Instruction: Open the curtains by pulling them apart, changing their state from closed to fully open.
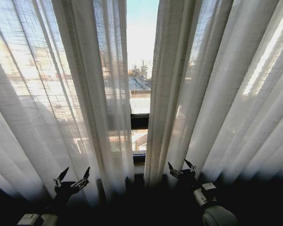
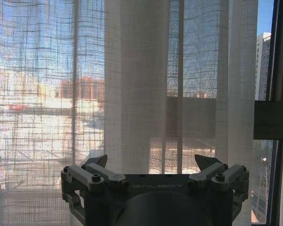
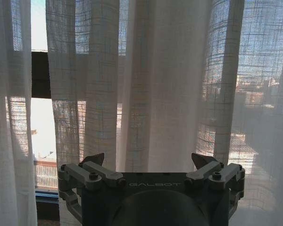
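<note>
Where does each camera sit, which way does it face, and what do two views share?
Head view: high on the robot, looking forward and down at the curtains; the open left end effector and open right end effector show below.
Left wrist view: on the left arm, facing the curtains up close behind its own end effector.
Right wrist view: on the right arm, facing the curtains behind its own end effector.
Shared: both wrist views show the dark window frame through the gap.

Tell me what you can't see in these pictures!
- Curtain tops and rail: cut off by the upper edge of the head view.
- Curtain hems: lost in shadow near the left claw and right claw.
- City behind the left curtain and right curtain: blurred by fabric, clear through the gap.
</note>
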